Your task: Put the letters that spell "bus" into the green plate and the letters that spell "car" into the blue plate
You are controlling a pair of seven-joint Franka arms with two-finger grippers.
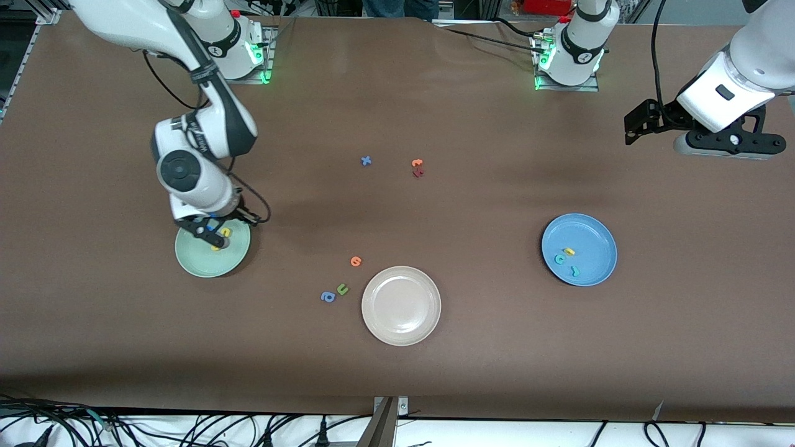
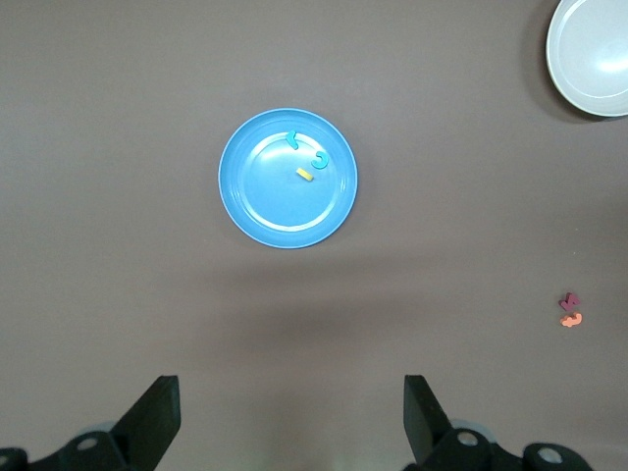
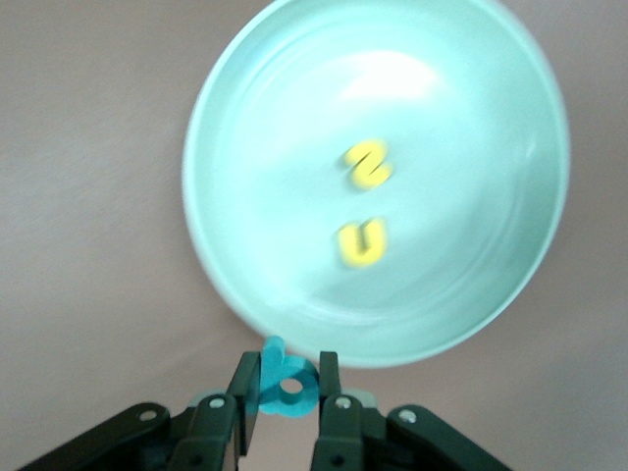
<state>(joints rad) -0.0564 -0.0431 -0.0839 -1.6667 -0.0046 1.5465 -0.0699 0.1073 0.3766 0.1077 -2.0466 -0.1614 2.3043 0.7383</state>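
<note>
Nearest the front camera, a beige plate (image 1: pixel 401 305) is sitting on the brown worktop (image 1: pixel 472 372), with a blue letter (image 1: pixel 328 297), a green letter (image 1: pixel 342 288) and an orange round letter (image 1: pixel 355 261) lying just beside it toward the right arm's end.

Moving up the worktop, the green plate (image 1: pixel 211 256) is lying at the right arm's end, and the right gripper (image 1: pixel 208 228) is hovering over its rim. In the right wrist view that gripper (image 3: pixel 287 391) is pinching the teal "b" (image 3: pixel 285 385) between its fingers, holding it above the plate's edge. Inside the green plate (image 3: pixel 245 196) the yellow "s" (image 3: pixel 368 164) and the yellow "u" (image 3: pixel 361 241) are lying close together, apart from each other.

At the left arm's end, the blue plate (image 1: pixel 590 239) is holding the teal "c" (image 1: pixel 560 259), the yellow "a" (image 1: pixel 569 251) and the teal "r" (image 1: pixel 575 271), all three near each other.

Farther from the camera, a small blue cross-shaped letter (image 1: pixel 366 161) is lying alone, and an orange letter (image 1: pixel 417 163) is touching a dark red letter (image 1: pixel 418 173) toward the middle of the worktop.

The left arm is waiting, its left gripper (image 1: pixel 720 143) hanging high over the worktop's left-arm end. In the left wrist view its fingers (image 2: pixel 157 420) are standing spread wide, holding nothing.
</note>
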